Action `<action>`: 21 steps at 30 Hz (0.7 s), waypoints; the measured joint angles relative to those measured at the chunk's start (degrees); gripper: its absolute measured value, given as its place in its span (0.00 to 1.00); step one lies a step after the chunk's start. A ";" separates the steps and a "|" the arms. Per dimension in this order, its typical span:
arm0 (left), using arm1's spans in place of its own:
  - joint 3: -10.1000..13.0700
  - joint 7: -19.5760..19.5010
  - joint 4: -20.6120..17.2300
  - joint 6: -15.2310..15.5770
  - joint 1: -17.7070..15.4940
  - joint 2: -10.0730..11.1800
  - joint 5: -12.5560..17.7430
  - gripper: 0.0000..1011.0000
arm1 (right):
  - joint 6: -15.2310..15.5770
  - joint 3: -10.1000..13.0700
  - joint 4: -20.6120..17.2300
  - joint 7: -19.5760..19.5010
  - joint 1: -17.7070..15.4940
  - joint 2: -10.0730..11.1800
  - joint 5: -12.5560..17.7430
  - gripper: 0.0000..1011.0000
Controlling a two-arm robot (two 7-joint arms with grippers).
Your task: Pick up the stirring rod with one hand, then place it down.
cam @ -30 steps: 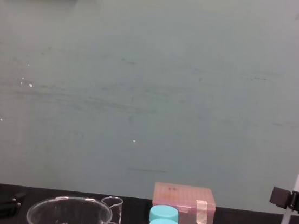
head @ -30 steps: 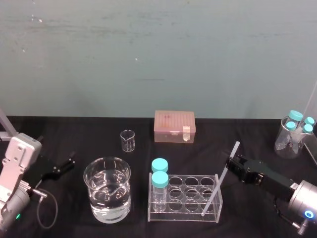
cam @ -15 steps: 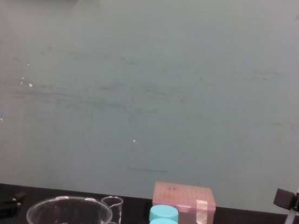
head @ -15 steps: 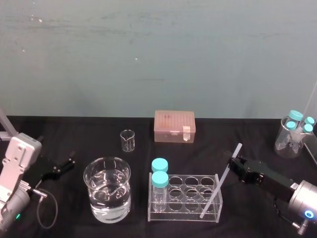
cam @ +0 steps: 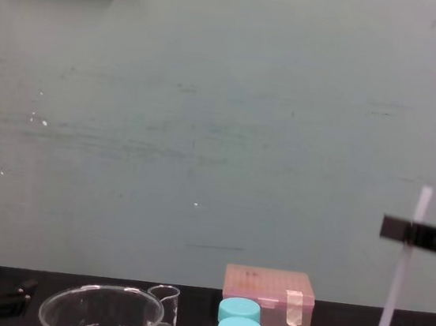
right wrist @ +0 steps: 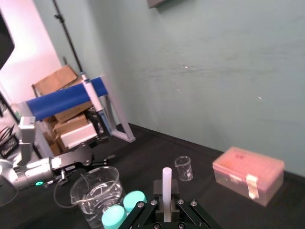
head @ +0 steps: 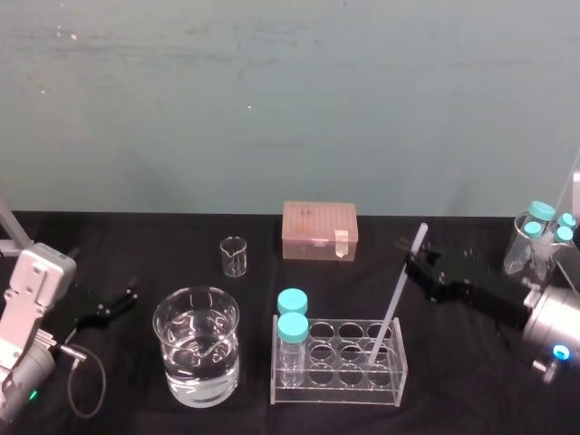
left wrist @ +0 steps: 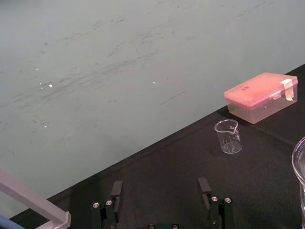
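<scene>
We are seeing the right hand [head: 415, 263] pinching the stirring rod [head: 396, 294] near its top, rod leaning toward 1 o'clock, lower end at the clear rack [head: 337, 399], left hand [head: 122, 299] sitting spread at the surface's 9 o'clock.

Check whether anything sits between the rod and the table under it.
Yes. The right tool grips the rod, and the clear rack lies directly below its lower end. Table surface shows right of the rack. The left tool rests far left.
</scene>
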 joint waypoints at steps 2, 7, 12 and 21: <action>0.00 0.00 0.00 0.00 0.00 0.00 0.00 0.99 | 1.11 -0.02 -0.75 0.24 0.91 0.49 -0.27 0.07; 0.00 0.00 0.00 0.00 0.00 0.00 0.00 0.99 | 5.14 -0.22 -3.36 1.21 4.88 2.39 -0.50 0.07; 0.00 0.00 0.00 0.00 0.00 0.00 0.00 0.99 | 6.46 -0.92 -4.62 2.02 8.85 3.56 -2.05 0.07; 0.00 0.00 0.00 0.00 0.00 0.00 0.00 0.99 | 4.87 -3.07 -0.15 1.92 15.58 1.45 -8.10 0.07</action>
